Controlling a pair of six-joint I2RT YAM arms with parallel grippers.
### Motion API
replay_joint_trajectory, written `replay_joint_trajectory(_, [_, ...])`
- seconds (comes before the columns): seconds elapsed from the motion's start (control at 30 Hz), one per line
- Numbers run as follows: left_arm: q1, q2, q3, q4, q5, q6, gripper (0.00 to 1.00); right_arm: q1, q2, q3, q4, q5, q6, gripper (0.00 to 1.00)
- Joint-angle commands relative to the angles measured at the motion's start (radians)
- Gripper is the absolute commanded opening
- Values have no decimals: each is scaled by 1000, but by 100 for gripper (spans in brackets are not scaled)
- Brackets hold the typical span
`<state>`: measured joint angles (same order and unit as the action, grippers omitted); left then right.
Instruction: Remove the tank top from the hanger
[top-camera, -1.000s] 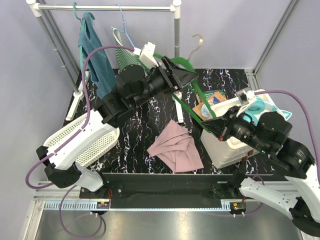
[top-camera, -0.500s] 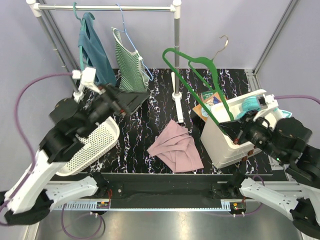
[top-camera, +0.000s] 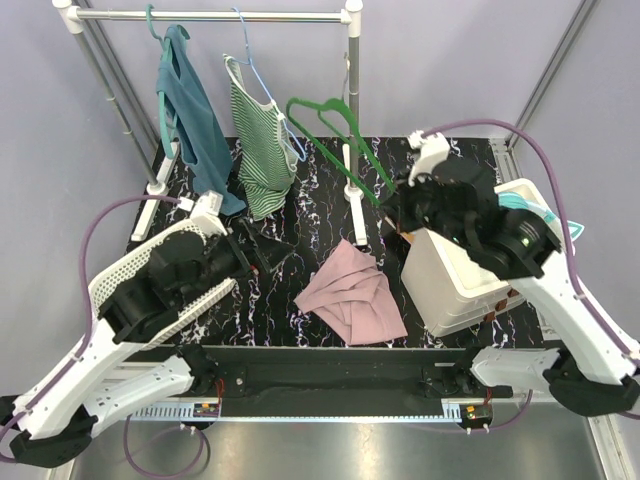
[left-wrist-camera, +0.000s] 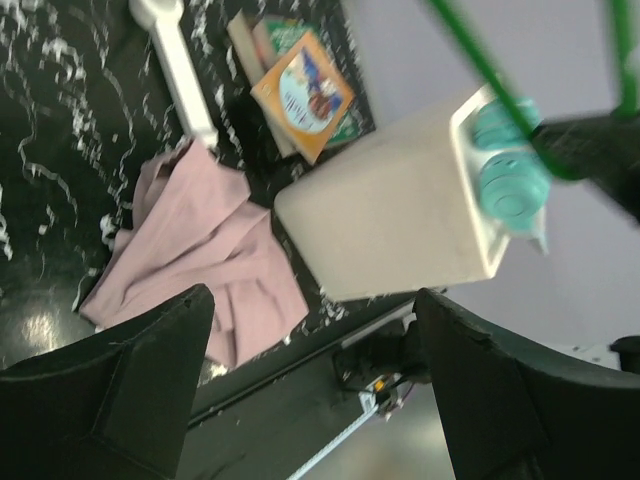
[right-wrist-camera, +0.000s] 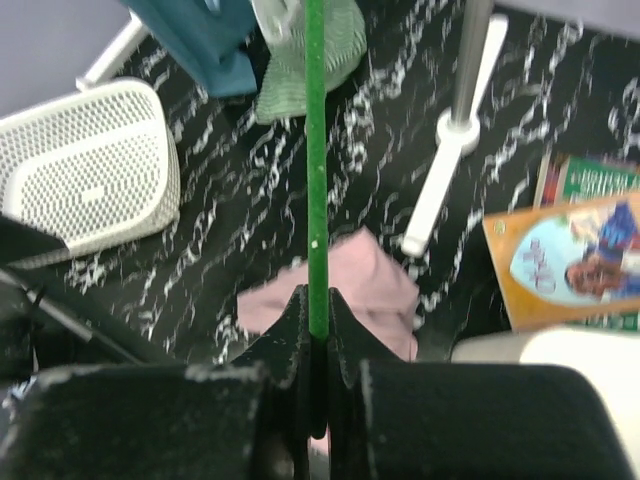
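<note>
The pink tank top (top-camera: 350, 292) lies in a loose heap in the middle of the bench (top-camera: 310, 225), nearer the front edge. It is off the green hanger (right-wrist-camera: 316, 150), so the job looks done. The right tool (right-wrist-camera: 318, 330) pinches the bare hanger's thin bar tight to hold it up. The left tool (left-wrist-camera: 310, 350) is spread wide with nothing in it. The top's long side runs toward the front right corner. I cannot tell which end is the neck. The hanger bar points toward the far left corner.

Clothes rack (top-camera: 352, 120), 12 o'clock: teal garment (top-camera: 195, 125), striped garment (top-camera: 262, 145) hanging. Mesh basket (right-wrist-camera: 85, 170), 8 o'clock. White bin (top-camera: 452, 285), 4 o'clock; books (left-wrist-camera: 300, 88) beside.
</note>
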<state>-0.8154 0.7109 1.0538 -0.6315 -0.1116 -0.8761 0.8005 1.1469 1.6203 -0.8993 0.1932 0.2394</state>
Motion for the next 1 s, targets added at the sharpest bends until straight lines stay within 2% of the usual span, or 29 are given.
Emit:
replay_joint_trajectory(0.0, [2, 45, -6, -20, 90, 9, 87, 3, 97, 177, 209, 71, -129, 0])
replay_joint_trajectory(0.2, [4, 169, 115, -103, 105, 178, 88, 3, 284, 363, 266, 95, -196, 0])
replay_joint_trajectory(0.4, [4, 272, 247, -214, 147, 310, 88, -3, 416, 450, 255, 103, -167, 0])
replay_joint_trajectory(0.7, [4, 233, 245, -283, 147, 362, 89, -44, 533, 549, 186, 77, -31, 0])
replay_joint_trajectory(0.97, [4, 168, 203, -320, 139, 304, 89, -52, 524, 509, 109, 104, 75, 0])
